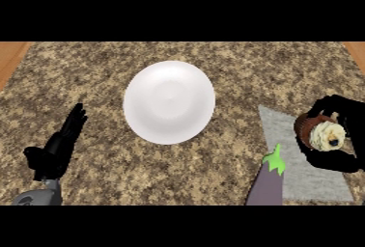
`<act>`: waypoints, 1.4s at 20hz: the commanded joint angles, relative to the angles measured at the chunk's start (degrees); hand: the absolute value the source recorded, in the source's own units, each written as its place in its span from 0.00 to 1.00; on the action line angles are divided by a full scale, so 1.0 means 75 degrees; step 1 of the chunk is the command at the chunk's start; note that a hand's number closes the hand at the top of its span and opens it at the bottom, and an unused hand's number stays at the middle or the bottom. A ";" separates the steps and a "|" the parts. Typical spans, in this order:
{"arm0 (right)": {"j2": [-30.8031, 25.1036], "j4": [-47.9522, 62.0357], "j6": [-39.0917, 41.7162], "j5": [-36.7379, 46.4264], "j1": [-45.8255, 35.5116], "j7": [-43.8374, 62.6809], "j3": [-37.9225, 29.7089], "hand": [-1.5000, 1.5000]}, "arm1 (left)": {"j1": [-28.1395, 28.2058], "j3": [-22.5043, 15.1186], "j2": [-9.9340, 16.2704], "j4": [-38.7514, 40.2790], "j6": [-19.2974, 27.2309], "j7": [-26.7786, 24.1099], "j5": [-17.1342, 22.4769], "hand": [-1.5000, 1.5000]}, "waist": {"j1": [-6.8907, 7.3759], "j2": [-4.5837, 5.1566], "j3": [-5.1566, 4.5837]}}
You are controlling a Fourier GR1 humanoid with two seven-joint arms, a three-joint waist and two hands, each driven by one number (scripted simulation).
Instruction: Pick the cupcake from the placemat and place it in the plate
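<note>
- Right black hand [335, 159] is curled round the brown-cased, cream-frosted cupcake [321, 133], tipped sideways over the grey cloth placemat [314, 181].
- Light and soft, I'd say — frosting smears, so grip the ribbed case.
- Purple, green-capped eggplant [269, 181] lies just beside it.
- White round plate [170, 102] waits on the speckled granite counter [107, 62]; left hand [57, 149] rests open.
</note>
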 commanded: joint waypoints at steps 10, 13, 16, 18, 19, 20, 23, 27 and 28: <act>0.1320 0.0429 0.0800 0.0650 -0.2606 0.1628 0.1013 1.00 | 0.0611 -0.0133 -0.0181 -0.0905 -0.0052 0.0326 -0.0129 0.50 | 0.0116 0.0009 0.0004; 0.1761 0.1266 0.0805 0.0717 -0.3381 0.1714 0.1190 1.00 | -0.0015 -0.0011 -0.0242 0.0010 0.0084 -0.0033 -0.0286 0.50 | 0.0096 0.0022 0.0001; 0.2419 0.2108 0.0530 0.0992 -0.3853 0.1860 0.1619 1.00 | -0.0023 -0.0008 -0.0251 0.0171 0.0063 -0.0218 -0.0340 0.50 | 0.0110 0.0030 0.0000; 0.2894 0.3084 -0.0059 0.1332 -0.4078 0.1782 0.1824 1.00 | 0.0135 0.0031 -0.0058 -0.0389 -0.0194 0.0306 -0.0110 0.50 | 0.0183 0.0033 0.0003; 0.2997 0.2859 0.0138 0.1169 -0.3988 0.1816 0.1855 1.00 | 0.0085 -0.0065 -0.0273 -0.0215 0.0039 -0.0004 -0.0317 0.50 | 0.0114 0.0023 0.0003; 0.3007 0.3624 -0.0223 0.1221 -0.4430 0.1616 0.1799 1.00 | -0.0095 -0.0007 -0.0188 -0.0659 -0.0068 0.0599 -0.0091 0.50 | 0.0163 0.0030 0.0005; 0.3024 0.4872 -0.0817 0.0892 -0.5174 0.1312 0.1726 1.00 | -0.0008 0.0063 -0.0108 0.0131 -0.0201 -0.0231 -0.0261 0.50 | 0.0172 0.0049 0.0002; 0.3035 0.6152 -0.2194 0.0559 -0.5456 0.1510 0.2526 1.00 | -0.0423 0.0231 0.0000 0.0189 -0.0455 0.0204 0.0038 0.50 | 0.0193 0.0052 0.0003; 0.3036 0.6008 -0.2326 0.0389 -0.5433 0.2042 0.3159 1.00 | 0.0253 0.0021 -0.0009 -0.0777 -0.0424 0.0469 -0.0054 0.50 | 0.0248 0.0029 0.0006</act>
